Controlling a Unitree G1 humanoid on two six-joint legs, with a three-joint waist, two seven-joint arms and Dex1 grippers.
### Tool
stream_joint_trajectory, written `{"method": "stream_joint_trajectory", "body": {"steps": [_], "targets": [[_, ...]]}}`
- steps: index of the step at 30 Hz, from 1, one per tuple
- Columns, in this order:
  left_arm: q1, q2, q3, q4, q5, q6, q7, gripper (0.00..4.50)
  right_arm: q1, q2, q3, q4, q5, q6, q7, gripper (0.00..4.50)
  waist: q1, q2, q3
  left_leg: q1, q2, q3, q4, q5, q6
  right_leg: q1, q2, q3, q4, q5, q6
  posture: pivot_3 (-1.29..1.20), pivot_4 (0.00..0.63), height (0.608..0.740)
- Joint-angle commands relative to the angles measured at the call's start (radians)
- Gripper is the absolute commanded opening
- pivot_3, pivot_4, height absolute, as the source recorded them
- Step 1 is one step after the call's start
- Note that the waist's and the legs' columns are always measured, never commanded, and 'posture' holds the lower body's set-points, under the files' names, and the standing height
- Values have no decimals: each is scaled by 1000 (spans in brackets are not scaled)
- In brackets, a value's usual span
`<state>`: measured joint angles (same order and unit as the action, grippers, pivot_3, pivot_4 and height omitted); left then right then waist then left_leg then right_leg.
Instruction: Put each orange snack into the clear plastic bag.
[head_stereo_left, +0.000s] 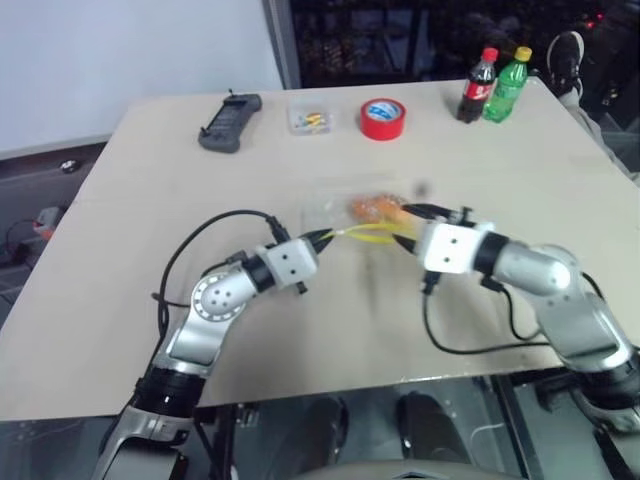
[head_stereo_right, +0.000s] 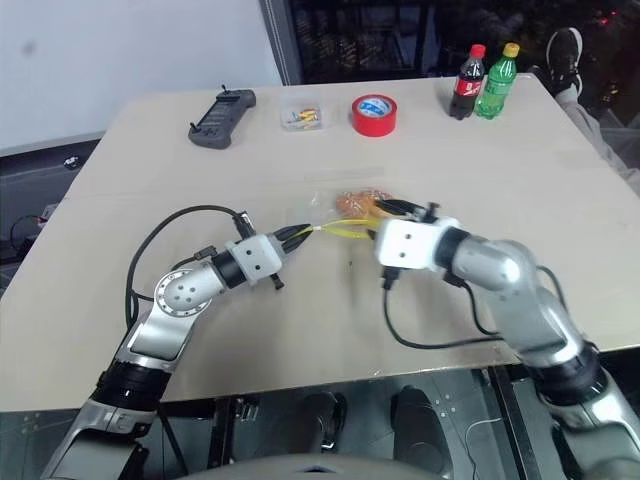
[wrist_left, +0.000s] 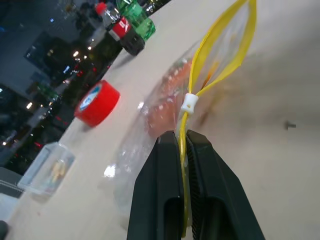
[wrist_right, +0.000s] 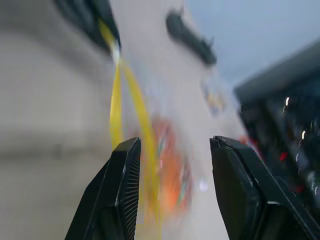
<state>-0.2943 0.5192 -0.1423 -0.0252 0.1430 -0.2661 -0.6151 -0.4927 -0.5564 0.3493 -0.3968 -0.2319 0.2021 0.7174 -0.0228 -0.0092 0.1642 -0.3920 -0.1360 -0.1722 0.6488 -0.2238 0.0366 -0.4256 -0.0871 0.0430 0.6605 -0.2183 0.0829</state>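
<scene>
Two grippers are meeting over the middle of the table (head_stereo_left: 120, 300). The left gripper (wrist_left: 183, 145) is clamping its black fingers tight on the yellow seal strip of the clear plastic bag (head_stereo_left: 345, 212), the strip's loop stretching toward the right. The right gripper (wrist_right: 172, 150) is closing its fingers on the yellow loop, just beside the bag's mouth on the right. At least one of the orange snacks (head_stereo_left: 376, 208) is lying inside the bag; whether both are in there cannot be told.

Nothing is lying between the grippers and the bag. Along the far edge, well apart from the bag, are standing, left to right: a black handheld controller (head_stereo_left: 231, 122), a small clear box (head_stereo_left: 309, 120) of coloured bits, a red tape roll (head_stereo_left: 382, 118) with a blue-and-white label too small to read, a dark cola bottle (head_stereo_left: 479, 87) with red cap and red label, and a green bottle (head_stereo_left: 507, 85) with yellow cap. A shoe (head_stereo_left: 565, 55) is showing beyond the far right corner.

The table is a plain beige board. A pale wall is running behind on the left, a dark area on the right.
</scene>
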Motion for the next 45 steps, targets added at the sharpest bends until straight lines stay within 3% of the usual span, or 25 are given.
{"method": "stream_joint_trajectory", "body": {"steps": [1,3,10,14,19,22,25,28,45], "targets": [[-25,-4,-8,-37,-4,5,-2,0,-100,74,74,98,-50,-30,0,1392,3,0,0,-1,0,0,0,0,0,-1,1,0,0,1,-1,0,150,740],[-26,-3,-9,-45,-7,15,-1,0,-131,91,108,152,-80,-80,-3,488,9,0,0,-3,0,0,-1,1,-2,-3,0,0,-1,1,-2,0,150,740],[-7,-1,1,-84,-24,59,-1,0,-153,104,131,204,-101,-150,25,488,12,0,0,-6,-1,1,-2,2,-4,-6,0,1,-4,1,-2,0,150,740],[-4,1,6,-95,-32,76,-1,0,-153,134,100,198,-56,-100,56,488,8,0,0,-5,0,0,-5,2,-4,-6,0,1,-3,1,-2,0,150,740],[-8,3,5,-98,-37,84,-1,0,-155,131,103,208,-106,-119,38,2701,10,0,0,-5,-1,0,-5,2,-4,-6,0,1,-3,1,-3,0,150,740],[-11,5,3,-95,-39,83,-1,0,-159,134,99,226,-115,-125,32,2701,10,0,0,-5,-1,0,-5,2,-4,-6,0,1,-3,1,-3,0,150,740],[-14,5,2,-92,-40,82,-1,0,-159,130,97,237,-121,-135,31,1695,9,0,0,-5,0,0,-5,2,-4,-6,0,1,-3,2,-3,0,150,740],[-13,6,2,-94,-41,82,-1,0,-159,125,93,238,-131,-146,26,339,9,0,0,-5,0,0,-5,2,-4,-6,0,1,-3,2,-3,0,150,740],[-3,19,18,-97,-46,77,4,0,-152,131,68,233,-121,-128,33,157,9,0,0,-5,0,0,-5,2,-4,-6,0,1,-3,2,-3,0,150,740]]}}
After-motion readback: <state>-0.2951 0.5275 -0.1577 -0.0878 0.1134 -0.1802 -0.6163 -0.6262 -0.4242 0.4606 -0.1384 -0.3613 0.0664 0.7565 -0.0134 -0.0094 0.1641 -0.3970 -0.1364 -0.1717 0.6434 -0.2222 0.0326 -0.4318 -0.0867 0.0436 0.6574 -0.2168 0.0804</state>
